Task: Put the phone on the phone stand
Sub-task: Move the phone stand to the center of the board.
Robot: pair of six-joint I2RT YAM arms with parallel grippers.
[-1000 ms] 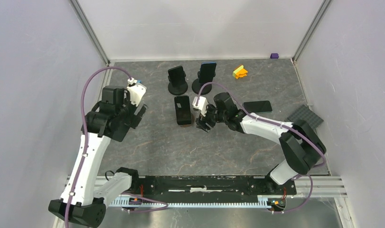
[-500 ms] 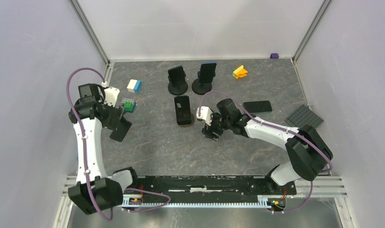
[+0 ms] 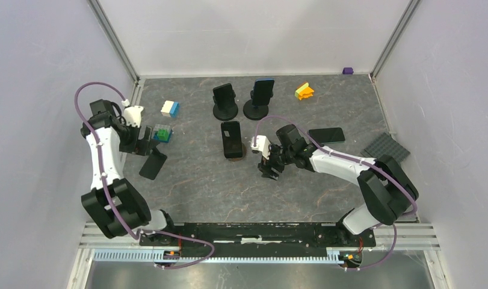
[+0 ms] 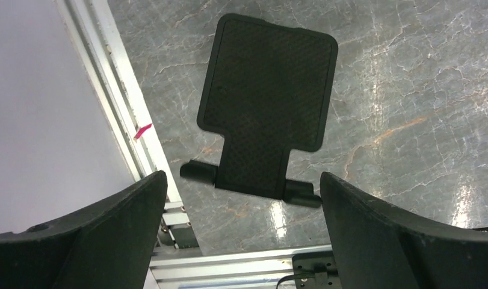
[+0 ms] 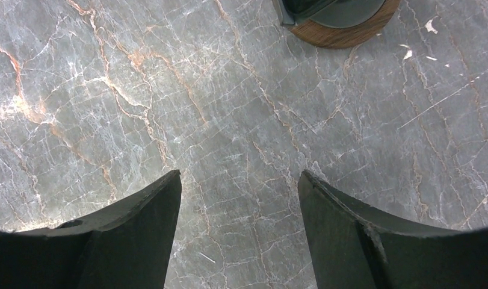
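I backed the right end effector (image 3: 270, 168) off the phone (image 3: 231, 137) on its stand (image 5: 343, 36) just ahead, left end effector (image 3: 145, 141) too, both open, so it looks placed.

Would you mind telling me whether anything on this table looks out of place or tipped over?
A black textured plate, seemingly a phone stand, lies flat near the left edge below the open left gripper, while the stands at the back are upright. A small purple block sits off the table, past its far right corner.
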